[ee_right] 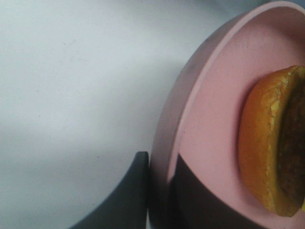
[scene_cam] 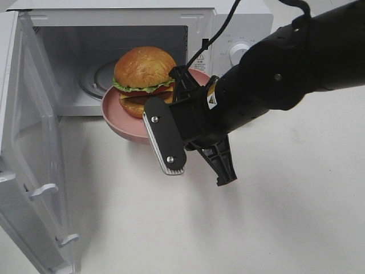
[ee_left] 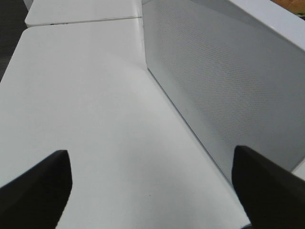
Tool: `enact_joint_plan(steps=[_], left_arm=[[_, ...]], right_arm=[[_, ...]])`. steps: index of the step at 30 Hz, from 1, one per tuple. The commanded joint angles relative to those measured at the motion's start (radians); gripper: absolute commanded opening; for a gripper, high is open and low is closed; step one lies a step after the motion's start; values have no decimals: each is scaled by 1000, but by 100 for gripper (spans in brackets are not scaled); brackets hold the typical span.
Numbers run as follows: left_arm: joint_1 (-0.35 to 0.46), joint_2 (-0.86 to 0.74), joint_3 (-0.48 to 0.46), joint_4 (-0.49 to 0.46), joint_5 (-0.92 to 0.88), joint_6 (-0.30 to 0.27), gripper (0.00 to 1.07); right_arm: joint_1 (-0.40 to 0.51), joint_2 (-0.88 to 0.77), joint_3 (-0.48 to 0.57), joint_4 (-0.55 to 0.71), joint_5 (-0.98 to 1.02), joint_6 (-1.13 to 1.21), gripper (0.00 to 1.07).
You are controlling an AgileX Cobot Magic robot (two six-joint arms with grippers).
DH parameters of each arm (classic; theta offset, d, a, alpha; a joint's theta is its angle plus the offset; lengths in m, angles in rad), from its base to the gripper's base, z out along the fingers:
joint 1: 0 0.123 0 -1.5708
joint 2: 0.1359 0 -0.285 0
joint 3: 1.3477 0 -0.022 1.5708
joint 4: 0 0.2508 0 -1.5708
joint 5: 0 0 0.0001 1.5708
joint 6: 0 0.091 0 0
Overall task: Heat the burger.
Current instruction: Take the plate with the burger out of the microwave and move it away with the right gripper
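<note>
The burger (scene_cam: 142,74), with golden-brown bun, green lettuce and dark patty layers, is seen sitting on a pink round plate (scene_cam: 117,123). The plate is held in the air just in front of the open cavity of a white microwave (scene_cam: 239,25), its far edge at the cavity mouth, above the white table (scene_cam: 274,217). The microwave door (scene_cam: 28,148) is swung wide open to the microwave's left in the exterior view. A glass turntable (scene_cam: 97,80) is visible inside the cavity, behind the burger.

The right gripper (ee_right: 159,191) is closed on the plate rim: in the right wrist view one dark finger is seen under the outside of the rim and the other lying on the inner pink surface, near the burger's bottom bun (ee_right: 267,148). The plate is tilted slightly in the exterior view. The right arm reaches across from the right of the microwave.

The left gripper (ee_left: 152,181) is seen only in the left wrist view, jaws spread wide apart, nothing between them. It hangs over the table beside the perforated outer face of the microwave door (ee_left: 228,76).
</note>
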Motion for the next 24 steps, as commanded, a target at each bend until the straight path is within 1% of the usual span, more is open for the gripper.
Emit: enact_joint_plan(steps=[1,2,3,4,8,9,10,12,13,17,18,20,21,22,24], left_arm=[[4,-3,2,-5,-4,-1,84],[4,-3,2,-5,-4,-1,84],[4,-3,2,-5,-4,-1,84],[4,-3,2,-5,-4,-1,84],[4,-3,2,-5,-4,-1,84],[4,-3,2,-5,-4,-1,84],[4,-3,2,-5,-4,-1,84],[4,-3,2,-5,-4,-1,84],[4,-3,2,-5,-4,-1,84],[4,-3,2,-5,-4,-1,84],[4,-3,2,-5,-4,-1,84],[4,-3,2,-5,-4,-1,84],[4,-3,2,-5,-4,-1,84],[4,-3,2,-5,-4,-1,84],[4,-3,2,-5,-4,-1,84]], right_arm=[[19,-91,53,-21,-67,-10,0],[19,-91,53,-21,-67,-10,0],[29,-123,81,-21,-63,-10,0],[29,-123,81,-21,-63,-10,0],[60,-196,141,-21,-38,17,0],[60,-196,141,-21,-38,17,0],[68,-227,166,-21,-35,38,0],[68,-243,175,-21,-30,47,0],[76,-274,197,-22,-6,65,0],[76,-322,227,-31,32,79,0],[76,-362,254,-39,60,91,0],[76,-382,268,-40,69,97,0],[76,-426,297,-40,92,109,0],[76,-426,297,-40,92,109,0],[76,-487,334,-41,120,122,0]])
